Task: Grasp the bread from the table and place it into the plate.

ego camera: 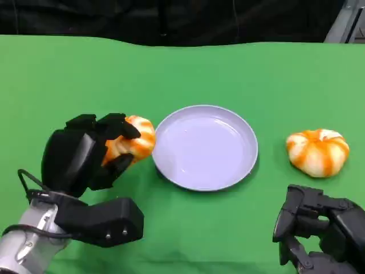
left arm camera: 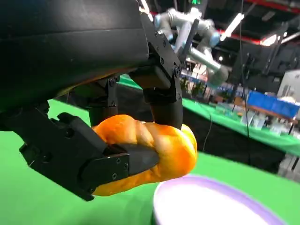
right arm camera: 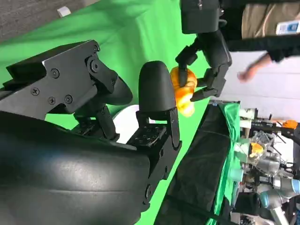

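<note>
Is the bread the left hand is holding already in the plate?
No, the left hand holds the bread just outside the plate, beside its rim.

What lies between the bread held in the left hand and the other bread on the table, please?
In the head view, the plate lies between the bread gripped by the left hand and the second bread, with bare green cloth either side.

The plate is set at the middle of the table. One bread is held by the left hand just left of the plate's rim. A second bread is placed to the plate's right, behind the right hand.
</note>
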Controlling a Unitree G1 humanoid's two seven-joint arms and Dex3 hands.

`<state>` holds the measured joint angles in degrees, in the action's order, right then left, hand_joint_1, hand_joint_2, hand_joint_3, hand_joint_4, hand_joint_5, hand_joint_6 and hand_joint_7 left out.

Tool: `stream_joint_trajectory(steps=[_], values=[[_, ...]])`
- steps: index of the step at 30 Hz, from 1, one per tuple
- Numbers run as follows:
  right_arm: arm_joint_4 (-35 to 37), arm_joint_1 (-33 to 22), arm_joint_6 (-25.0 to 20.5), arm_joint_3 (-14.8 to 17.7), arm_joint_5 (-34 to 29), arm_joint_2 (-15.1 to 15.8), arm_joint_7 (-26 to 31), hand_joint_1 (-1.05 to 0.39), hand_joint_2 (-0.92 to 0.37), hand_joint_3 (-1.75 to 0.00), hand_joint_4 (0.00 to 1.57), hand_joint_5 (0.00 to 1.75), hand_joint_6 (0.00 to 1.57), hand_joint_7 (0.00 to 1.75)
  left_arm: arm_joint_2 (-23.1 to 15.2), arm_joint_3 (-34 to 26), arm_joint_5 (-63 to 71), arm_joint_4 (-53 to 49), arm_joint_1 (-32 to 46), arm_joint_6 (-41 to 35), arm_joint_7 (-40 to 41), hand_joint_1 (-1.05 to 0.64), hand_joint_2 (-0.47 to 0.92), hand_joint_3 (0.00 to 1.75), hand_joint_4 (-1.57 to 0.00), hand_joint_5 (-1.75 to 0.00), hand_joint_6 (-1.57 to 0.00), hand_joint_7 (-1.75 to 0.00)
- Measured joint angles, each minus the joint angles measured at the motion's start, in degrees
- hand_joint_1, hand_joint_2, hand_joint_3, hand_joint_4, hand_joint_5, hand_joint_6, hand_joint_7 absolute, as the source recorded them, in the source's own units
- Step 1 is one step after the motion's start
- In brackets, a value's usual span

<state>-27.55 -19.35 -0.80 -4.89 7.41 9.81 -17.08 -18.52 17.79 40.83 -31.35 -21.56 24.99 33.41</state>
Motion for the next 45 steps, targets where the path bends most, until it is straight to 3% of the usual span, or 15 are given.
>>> stream_joint_trajectory(steps=[6, 12, 20, 24, 28, 32, 36, 42, 45], values=[[-0.02, 0.02, -0.02, -0.01, 0.06, 0.00, -0.27, -0.02, -0.67, -1.04, 0.73, 1.75, 0.72, 1.48, 0.01, -0.49, -0.37, 5.58, 0.06, 0.06, -1.69, -0.09, 0.45, 1.23, -0.93, -1.62, -1.02, -1.12], [-0.02, 0.02, -0.02, 0.00, 0.06, 0.00, -0.28, -0.02, -0.66, -1.04, 0.74, 1.75, 0.73, 1.48, 0.02, -0.53, -0.25, 7.80, 0.13, 0.01, -1.70, -0.06, 0.41, 1.28, -0.86, -1.74, -0.92, -1.32], [0.00, 0.03, -0.01, 0.00, 0.07, 0.00, -0.28, -0.01, -0.66, -1.05, 0.74, 1.75, 0.73, 1.49, 1.14, -0.24, -0.31, 9.67, 0.12, 0.34, -3.10, -0.09, 0.44, 1.21, -0.86, -1.66, -0.92, -1.26], [0.00, 0.02, -0.01, 0.00, 0.09, 0.00, -0.28, 0.00, -0.66, -1.06, 0.75, 1.75, 0.73, 1.49, 2.71, 0.94, -0.03, 10.03, -0.31, -0.79, -6.10, -0.04, 0.50, 1.08, -0.91, -1.51, -1.01, -0.97], [0.00, 0.01, 0.05, -0.03, 0.00, 0.00, -0.26, -0.01, -0.65, -1.06, 0.74, 1.75, 0.73, 1.49, 4.16, 2.58, -0.37, 8.39, -3.28, -1.15, -11.26, -0.02, 0.62, 0.82, -0.84, -1.53, -1.01, -0.87], [-0.15, -0.16, -0.04, -0.09, -0.06, 0.00, -0.14, -0.01, -0.65, -1.05, 0.74, 1.75, 0.73, 1.49, 5.07, 3.83, -1.63, 3.25, -8.17, -0.47, -16.38, -0.03, 0.72, 0.63, -0.82, -1.53, -1.00, -0.90], [-0.27, -0.30, 0.03, -0.26, -0.22, -0.01, -0.05, -0.01, -0.65, -1.05, 0.74, 1.75, 0.73, 1.49, 6.94, 5.56, -2.22, -3.77, -12.17, 0.05, -19.20, -0.03, 0.88, 0.31, -0.89, -1.34, -1.07, -0.70], [-0.48, -0.60, 0.26, -1.01, -0.39, -0.27, 0.19, -0.01, -0.64, -1.06, 0.74, 1.75, 0.74, 1.48, 8.93, 7.73, -1.54, -13.87, -17.41, 0.39, -18.37, -0.06, 0.92, 0.28, -0.92, -1.15, -1.15, -0.42], [-0.57, -0.65, 0.78, -1.62, -0.48, -0.61, 0.33, -0.03, -0.62, -1.09, 0.76, 1.75, 0.75, 1.49, 9.84, 8.66, -0.95, -17.87, -19.49, 1.22, -15.96, -0.08, 0.92, 0.31, -0.92, -1.13, -1.17, -0.39]])
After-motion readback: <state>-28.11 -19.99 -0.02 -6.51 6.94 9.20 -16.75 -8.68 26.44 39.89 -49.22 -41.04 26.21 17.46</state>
